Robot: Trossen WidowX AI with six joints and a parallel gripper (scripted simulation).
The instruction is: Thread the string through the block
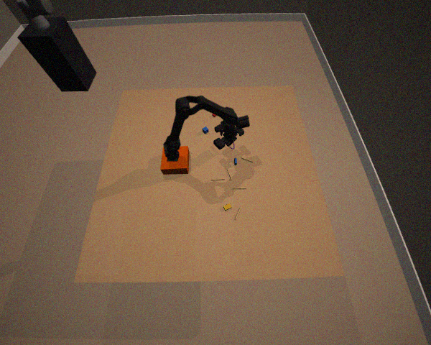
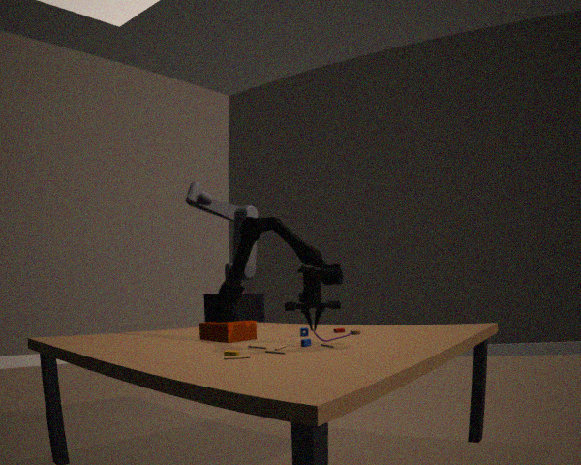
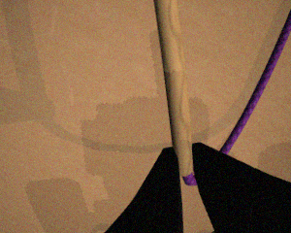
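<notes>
My gripper (image 2: 313, 327) (image 3: 182, 155) is shut on the wooden stick (image 3: 177, 83), holding it by its string end above the table (image 1: 141, 230) (image 2: 281, 372). The stick reaches up the wrist view from the fingertips. The purple string (image 2: 326, 340) (image 3: 263, 80) shows at the stick's end and again beyond the right finger. In the exterior view it sags from the fingertips to the round button (image 2: 354, 332). The block with a light spot like a hole is blue (image 1: 205, 129) (image 2: 303, 331) and stands on the table, apart from gripper and string. The button is hidden in the top view.
Several loose sticks lie about, one (image 1: 246, 159) beside a small blue piece (image 1: 235, 161) (image 2: 306, 342), another (image 1: 237, 213) near a yellow piece (image 1: 227, 206) (image 2: 230, 353). A red piece (image 1: 213, 115) (image 2: 339, 330) lies farther back. An orange box (image 1: 175, 164) (image 2: 228, 331) is at the arm's base.
</notes>
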